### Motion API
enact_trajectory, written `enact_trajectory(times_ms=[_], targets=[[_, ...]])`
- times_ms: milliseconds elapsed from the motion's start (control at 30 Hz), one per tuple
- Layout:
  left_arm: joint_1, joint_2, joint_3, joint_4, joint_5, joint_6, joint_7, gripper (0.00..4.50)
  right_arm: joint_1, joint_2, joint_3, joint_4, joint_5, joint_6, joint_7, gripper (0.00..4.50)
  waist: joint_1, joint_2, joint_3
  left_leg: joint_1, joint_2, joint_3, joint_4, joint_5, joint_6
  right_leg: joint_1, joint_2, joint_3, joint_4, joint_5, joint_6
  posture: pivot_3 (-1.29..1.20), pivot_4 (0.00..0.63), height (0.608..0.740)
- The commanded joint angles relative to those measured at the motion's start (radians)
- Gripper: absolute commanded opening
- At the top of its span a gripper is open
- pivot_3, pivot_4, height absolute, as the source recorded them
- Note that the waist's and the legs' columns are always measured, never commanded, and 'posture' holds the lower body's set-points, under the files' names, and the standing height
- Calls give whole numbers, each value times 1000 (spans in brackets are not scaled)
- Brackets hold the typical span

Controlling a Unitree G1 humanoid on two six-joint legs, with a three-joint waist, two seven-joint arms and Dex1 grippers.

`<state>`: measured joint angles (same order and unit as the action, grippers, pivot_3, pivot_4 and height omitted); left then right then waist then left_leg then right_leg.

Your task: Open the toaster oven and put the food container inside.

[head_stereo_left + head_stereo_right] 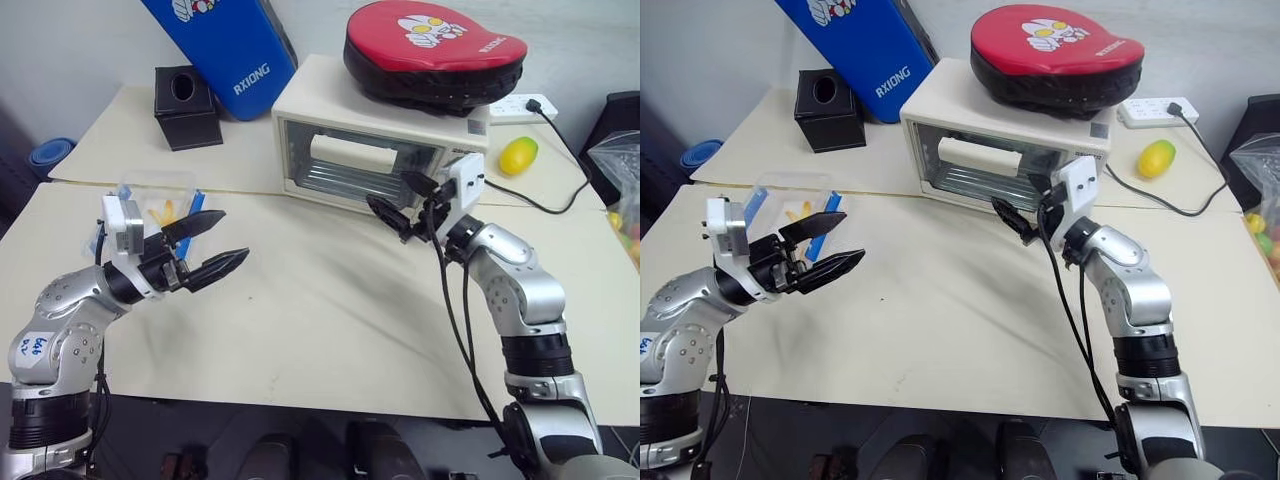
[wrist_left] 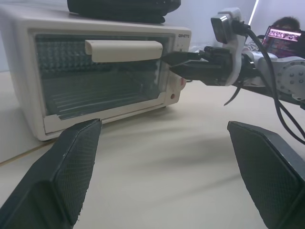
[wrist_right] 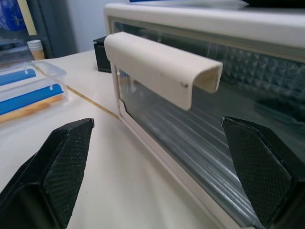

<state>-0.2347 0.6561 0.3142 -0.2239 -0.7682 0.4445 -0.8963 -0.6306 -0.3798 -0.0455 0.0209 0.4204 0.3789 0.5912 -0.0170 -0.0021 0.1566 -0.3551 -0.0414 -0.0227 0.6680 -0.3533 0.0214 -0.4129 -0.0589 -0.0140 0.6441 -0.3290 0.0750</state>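
Holding both arms up over the counter [image 1: 330,320], I have my left jaws [image 1: 212,247] spread wide with nothing between them, and my right jaws [image 1: 405,200] spread just as wide and equally bare. Just behind my left jaws, partly hidden by the wrist, the food container [image 1: 790,205] sits on the counter, clear plastic with blue clips and yellow strips inside; my left fingers hang above and in front of it without touching it. My right jaws point at the toaster oven [image 1: 370,140], close to the right end of its glass door, which stands shut; the cream door handle [image 3: 159,71] runs across the upper part of the door, just ahead of and between my right fingers [image 3: 57,167], not yet touched. Well across from my left jaws, the oven's front faces me and my right gripper is seen side-on in the left wrist view. Beyond my left jaws stands a black tissue box [image 1: 186,106], and behind it a blue pad [image 1: 225,45] leans. On the oven roof rests a red and black pad [image 1: 432,52]. Past my right jaws lie a yellow-green fruit [image 1: 518,155] and a white power strip [image 1: 520,108].
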Motion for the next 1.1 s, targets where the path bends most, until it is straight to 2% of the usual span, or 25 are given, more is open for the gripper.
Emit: enact_trajectory(times_ms=[33,200,300,433,533,600,733,833,867,967,1100], targets=[[-3,-1,28,-31,-36,9,6,4500,-35,14,10,-4,-11,-61,36,4464,-3,0,0,0,0,0,0,0,0,0,0,0,0,0,0,0,150,740],[-25,2,34,-9,-49,23,9,4500,-18,11,61,-50,1,-53,128,4464,-11,0,0,0,0,0,0,0,0,0,0,0,1,0,0,0,150,740],[-95,14,17,44,-30,52,40,4500,61,-30,111,-141,-2,-33,196,4464,-10,0,0,0,0,0,0,0,0,0,0,0,1,0,0,0,150,740],[-228,-19,-24,140,6,41,60,3670,143,-60,142,-197,-25,-48,224,4500,-9,0,0,0,0,-1,0,0,0,0,0,-1,1,0,0,0,150,740],[-389,-76,-72,281,88,-9,108,2799,194,-81,173,-213,-75,-95,244,4500,-5,-1,1,0,-1,-1,2,0,0,0,0,-1,0,0,0,0,150,740],[-442,-94,-92,343,132,-39,113,2200,204,-81,179,-211,-87,-109,248,4500,-11,-1,0,0,-1,-1,3,0,0,0,0,-1,1,0,0,0,150,740],[-616,-153,-183,580,285,-160,121,986,245,-81,187,-203,-124,-164,248,4500,-9,-2,1,0,0,-1,2,1,-2,-1,1,-2,1,0,0,0,150,740],[-673,-164,-224,700,371,-230,110,193,256,-79,181,-192,-139,-184,242,4500,-11,-2,1,-1,-1,-1,2,1,-2,-1,1,-2,1,0,0,0,150,740],[-688,-164,-237,745,400,-253,109,13,263,-79,176,-190,-142,-193,239,4500,-11,-2,1,-1,-1,-1,2,1,-2,-1,1,-2,1,0,0,0,150,740],[-698,-170,-267,820,452,-301,81,13,299,-81,160,-189,-152,-220,225,4500,-10,-2,1,-1,0,-1,2,1,-2,-2,1,-2,1,0,0,0,150,740],[-674,-174,-299,832,481,-305,10,13,374,-89,128,-201,-148,-255,217,4500,-5,-3,2,-2,-1,-1,3,1,-2,-1,1,-2,2,0,0,0,150,740]])
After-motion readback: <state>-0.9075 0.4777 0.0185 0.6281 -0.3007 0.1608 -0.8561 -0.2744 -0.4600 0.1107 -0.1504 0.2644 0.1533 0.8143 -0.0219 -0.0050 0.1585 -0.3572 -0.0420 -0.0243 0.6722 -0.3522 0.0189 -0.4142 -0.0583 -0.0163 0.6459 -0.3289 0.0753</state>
